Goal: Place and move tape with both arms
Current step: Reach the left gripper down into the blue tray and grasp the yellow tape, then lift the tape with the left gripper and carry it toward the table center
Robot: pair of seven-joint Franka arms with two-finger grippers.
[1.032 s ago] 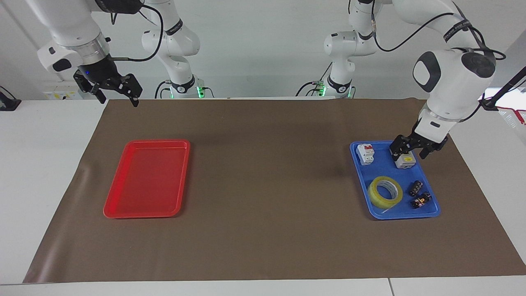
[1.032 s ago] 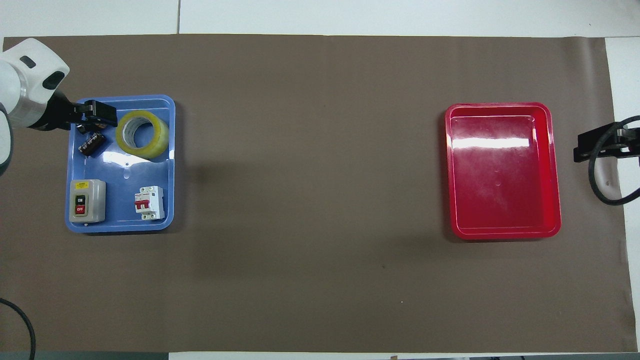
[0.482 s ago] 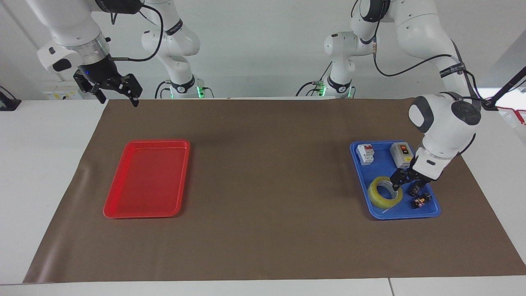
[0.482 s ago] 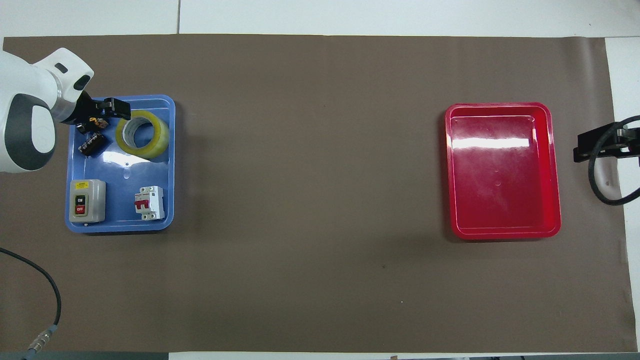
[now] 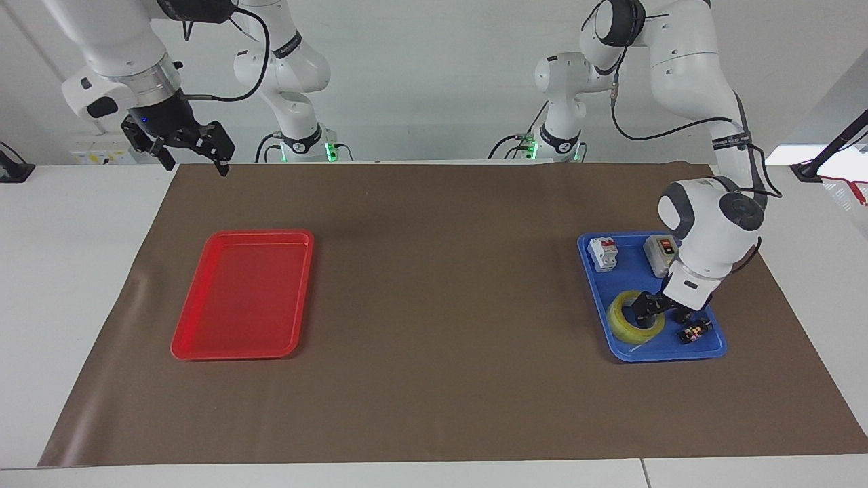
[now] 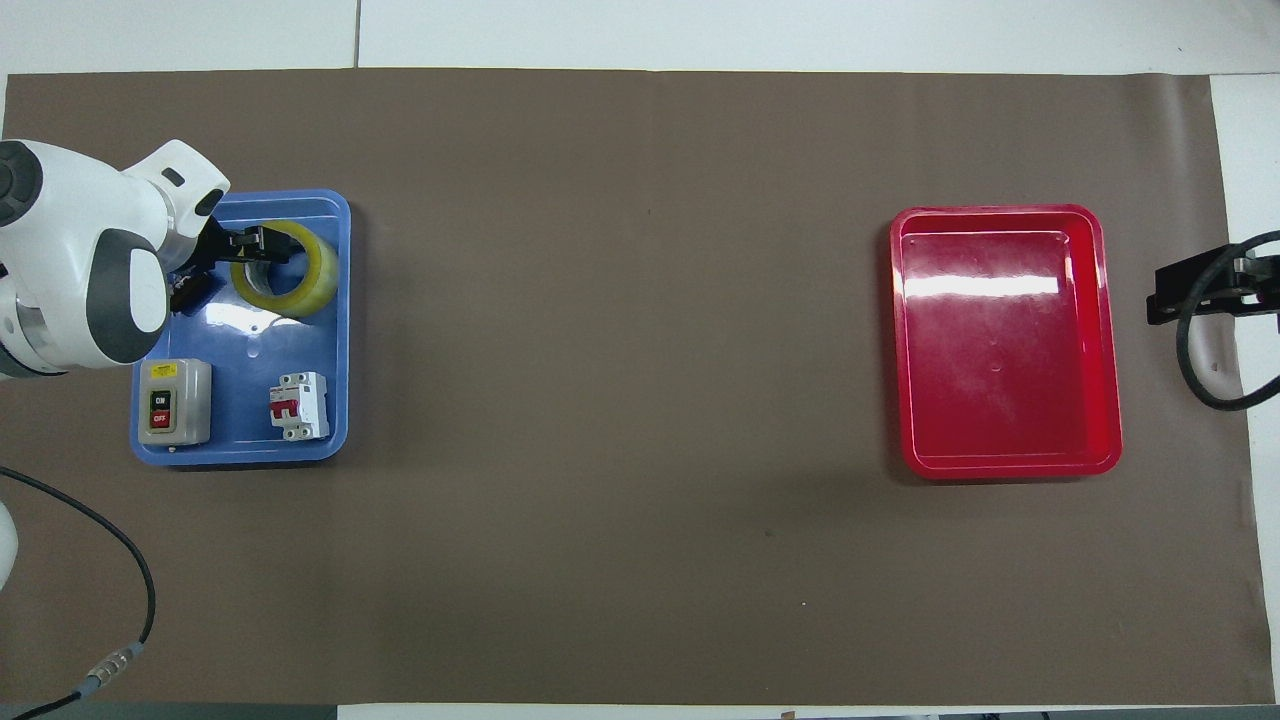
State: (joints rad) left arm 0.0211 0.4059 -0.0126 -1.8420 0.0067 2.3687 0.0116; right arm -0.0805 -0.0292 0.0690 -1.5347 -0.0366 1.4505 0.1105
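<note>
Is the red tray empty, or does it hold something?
Empty. The red tray shows only its bare glossy floor in both views; the tape and other parts lie in the blue tray.

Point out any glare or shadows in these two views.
Overhead view: a bright white band of glare crosses the red tray floor at the part farther from the robots, with a smaller patch on the blue tray beside the tape. Facing view: soft, diffuse shadows darken the brown mat toward the robots; the red tray shows no comparable glare.
</note>
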